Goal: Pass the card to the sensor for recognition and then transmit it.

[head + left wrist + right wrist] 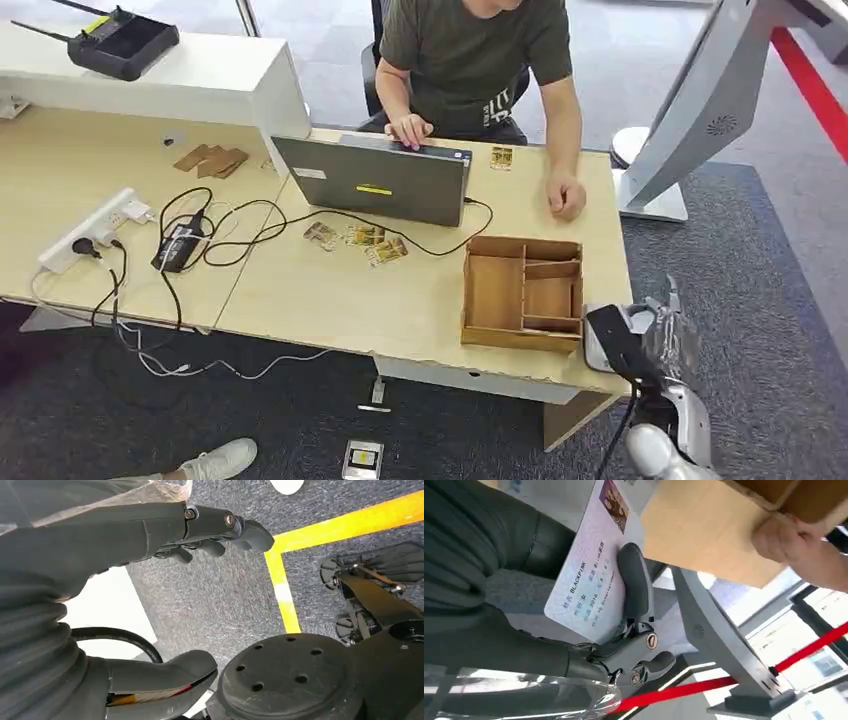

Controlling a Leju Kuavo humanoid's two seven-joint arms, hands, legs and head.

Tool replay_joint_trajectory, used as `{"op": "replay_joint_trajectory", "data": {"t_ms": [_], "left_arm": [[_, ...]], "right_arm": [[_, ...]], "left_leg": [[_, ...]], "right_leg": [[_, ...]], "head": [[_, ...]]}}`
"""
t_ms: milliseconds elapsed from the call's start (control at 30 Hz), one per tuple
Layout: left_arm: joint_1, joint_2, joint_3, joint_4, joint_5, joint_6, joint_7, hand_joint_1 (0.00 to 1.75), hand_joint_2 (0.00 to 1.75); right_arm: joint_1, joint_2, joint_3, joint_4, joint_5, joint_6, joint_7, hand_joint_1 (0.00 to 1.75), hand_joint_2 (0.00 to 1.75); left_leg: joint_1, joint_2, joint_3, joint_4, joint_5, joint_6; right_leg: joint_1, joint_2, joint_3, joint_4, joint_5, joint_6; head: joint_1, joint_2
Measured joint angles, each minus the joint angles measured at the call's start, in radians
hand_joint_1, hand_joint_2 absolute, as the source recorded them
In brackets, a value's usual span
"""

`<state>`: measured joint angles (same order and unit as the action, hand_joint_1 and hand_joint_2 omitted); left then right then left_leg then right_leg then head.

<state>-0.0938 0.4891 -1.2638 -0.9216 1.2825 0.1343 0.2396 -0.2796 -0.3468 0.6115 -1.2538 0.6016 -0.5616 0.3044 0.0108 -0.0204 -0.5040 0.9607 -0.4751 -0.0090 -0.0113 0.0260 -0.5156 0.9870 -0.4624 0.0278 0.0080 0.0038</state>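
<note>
In the right wrist view a pale card point(586, 575) with printed text and a small picture lies flat in my right hand point(634, 610). The hand grips it, with dark fingers point(636, 580) at its edge and behind it. The head view places that right hand point(640, 340) just off the desk's near right corner, beside the wooden tray point(522, 292). A small black device point(180, 245) with cables sits on the left half of the desk. My left hand point(125, 545) hangs over grey carpet, thumb and fingers point(215, 525) apart, holding nothing.
A person sits behind the desk, one hand on the laptop point(375, 180) and the other point(566, 195) on the desktop. Loose cards point(365, 240) lie mid-desk, one more point(501, 157) by the laptop. A power strip point(95, 228) lies left; a white kiosk stand point(690, 110) rises at right.
</note>
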Motion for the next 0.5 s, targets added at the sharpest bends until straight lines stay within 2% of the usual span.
{"op": "replay_joint_trajectory", "data": {"t_ms": [233, 367, 500], "left_arm": [[-0.008, 0.003, -0.010, 0.000, -0.051, -0.041, -0.004, 0.00, 1.75], [-0.013, 0.003, -0.013, 0.000, -0.081, -0.048, 0.000, 0.00, 1.75], [-0.017, 0.006, -0.019, 0.000, -0.115, -0.055, 0.001, 0.00, 1.75]], "right_arm": [[-0.065, 0.004, 0.011, -0.166, 0.030, 0.187, 0.030, 1.75, 1.75], [-0.133, 0.031, 0.028, -0.176, 0.027, 0.234, 0.029, 1.75, 1.75], [-0.194, 0.061, 0.046, -0.157, 0.000, 0.247, 0.014, 1.75, 1.75]], "left_leg": [[0.000, 0.000, 0.000, 0.000, 0.000, -0.001], [0.000, 0.000, 0.000, 0.000, 0.001, -0.001], [0.000, 0.000, 0.000, 0.000, 0.001, -0.001]], "right_leg": [[0.000, 0.000, 0.000, 0.000, 0.000, 0.000], [0.000, 0.000, 0.000, 0.001, 0.000, 0.000], [0.000, 0.000, 0.000, 0.001, 0.000, 0.000]], "head": [[0.000, 0.000], [0.000, 0.000], [0.000, 0.000]]}}
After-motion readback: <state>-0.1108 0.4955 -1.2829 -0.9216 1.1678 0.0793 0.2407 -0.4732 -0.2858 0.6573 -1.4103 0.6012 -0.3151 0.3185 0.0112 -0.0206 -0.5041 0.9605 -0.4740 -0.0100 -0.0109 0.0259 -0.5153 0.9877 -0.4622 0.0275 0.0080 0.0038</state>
